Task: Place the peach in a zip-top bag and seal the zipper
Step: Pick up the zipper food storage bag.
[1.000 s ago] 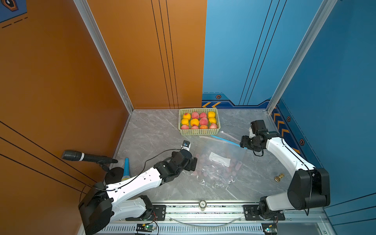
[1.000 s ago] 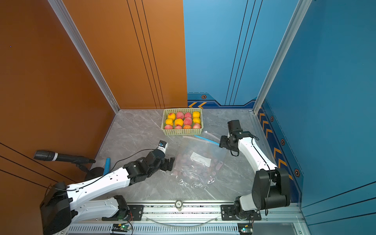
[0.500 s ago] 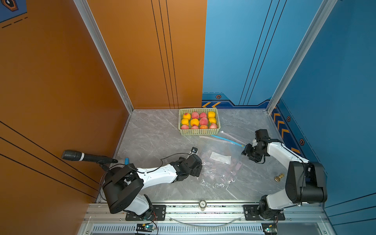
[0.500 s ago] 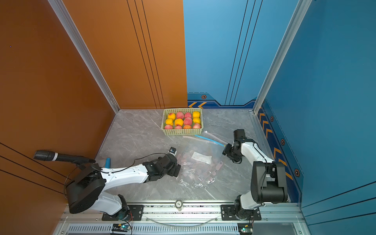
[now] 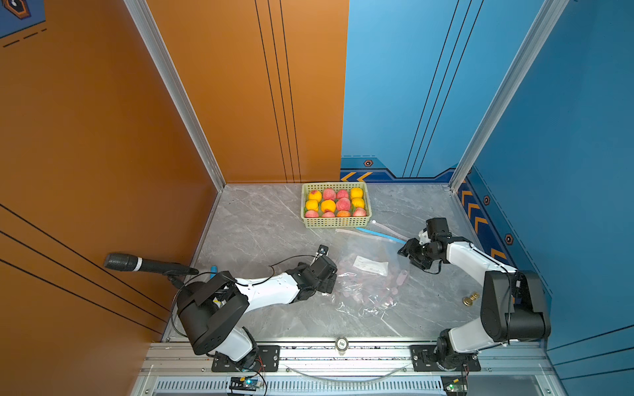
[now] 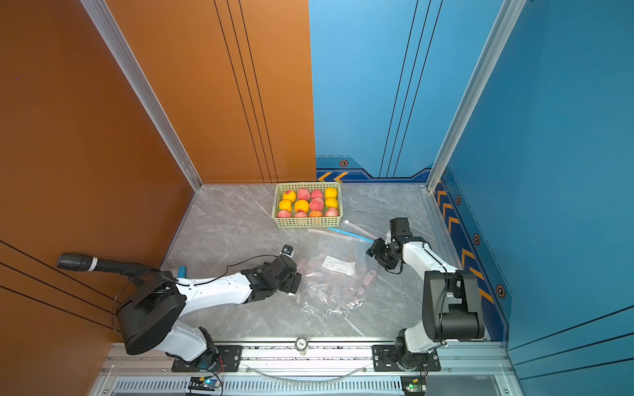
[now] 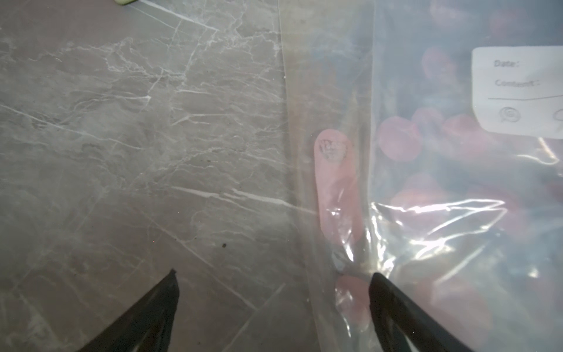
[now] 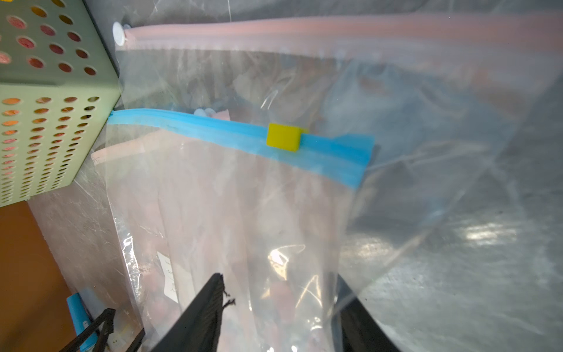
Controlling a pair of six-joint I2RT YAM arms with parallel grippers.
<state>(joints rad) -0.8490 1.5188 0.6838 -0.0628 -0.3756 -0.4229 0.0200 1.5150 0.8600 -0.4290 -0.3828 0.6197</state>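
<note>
Clear plastic zip-top bag (image 5: 367,284) lies on the grey bench (image 5: 260,233); peaches (image 5: 328,205) sit in the green basket (image 5: 336,223) just beside it. Left pincer (image 7: 274,274) gapes at one bag edge; right pincer (image 8: 280,282) stands parted astride the opposite edge.

We find free room on the bare marble table (image 5: 260,223) left of the basket (image 5: 336,223) and along the front edge before the zip-top bag (image 5: 368,284). The bag's blue zipper (image 5: 377,235) lies just beside the basket's front corner, leaving scarcely a gap there. A microphone (image 5: 137,264) juts in over the left edge, and a small brass piece (image 5: 470,300) stands on the table's right side, clear of the bag.
</note>
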